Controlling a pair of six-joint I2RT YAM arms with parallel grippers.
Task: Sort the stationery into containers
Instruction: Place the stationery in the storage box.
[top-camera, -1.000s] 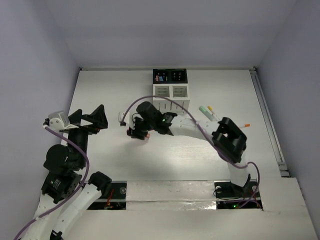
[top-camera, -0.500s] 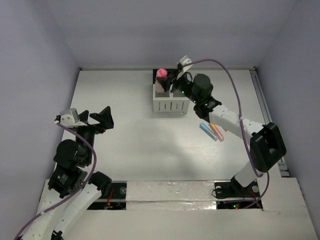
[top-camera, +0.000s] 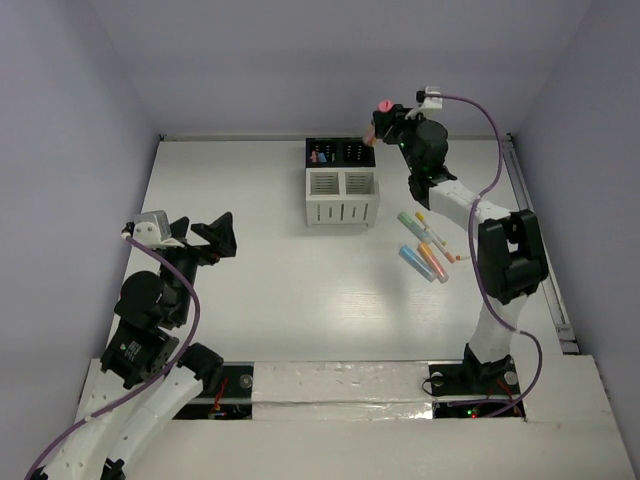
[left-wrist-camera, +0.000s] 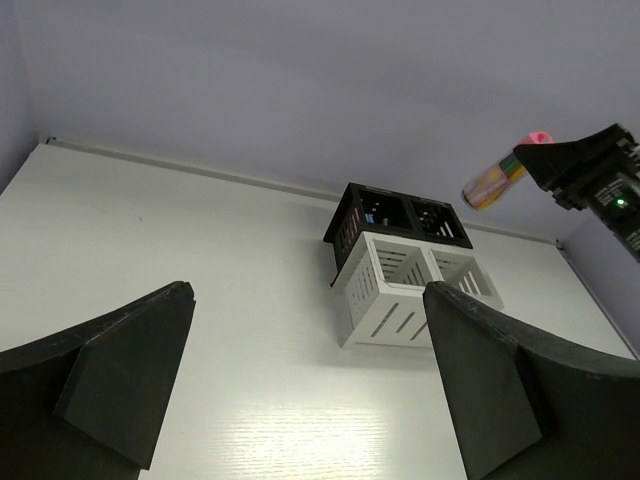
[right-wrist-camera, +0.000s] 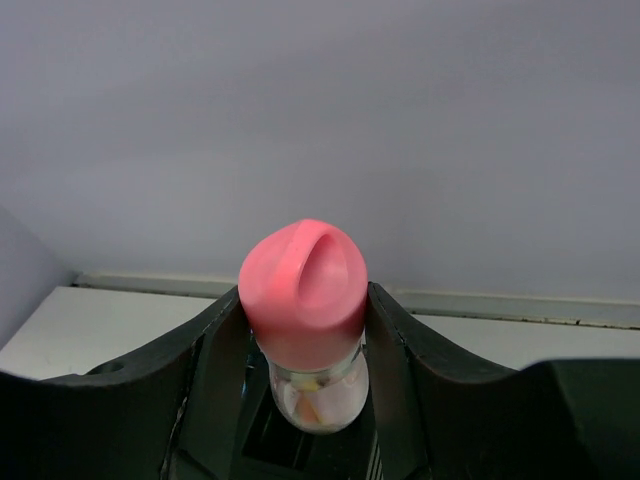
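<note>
Compartments (top-camera: 342, 186): 2 black; 2 white

Two black compartments (top-camera: 356, 152), two white compartments (top-camera: 326, 185), one pink-capped stick (top-camera: 383, 106)

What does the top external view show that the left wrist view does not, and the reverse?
Only the top external view shows loose coloured marker sticks on the white table, right of the black-and-white slatted organizer. Only the left wrist view shows the left gripper close up, open and empty. Both show that organizer and the right gripper shut on a thick pink-capped stick held in the air.
</note>
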